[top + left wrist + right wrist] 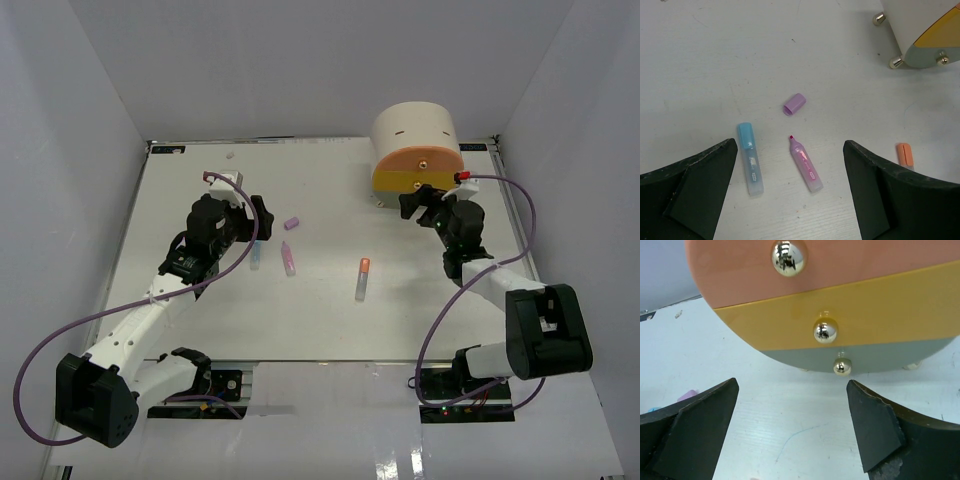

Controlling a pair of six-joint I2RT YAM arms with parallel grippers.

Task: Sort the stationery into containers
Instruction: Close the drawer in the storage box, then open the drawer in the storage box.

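The left tool (790, 149) is hovering wide and empty over the blue marker (750, 160), pink marker (805, 162) and purple cap (794, 104), all lying apart left of the tabletop's centre. The right tool (792, 390) is gaping empty, facing the organiser (415, 135) standing near the far right corner.
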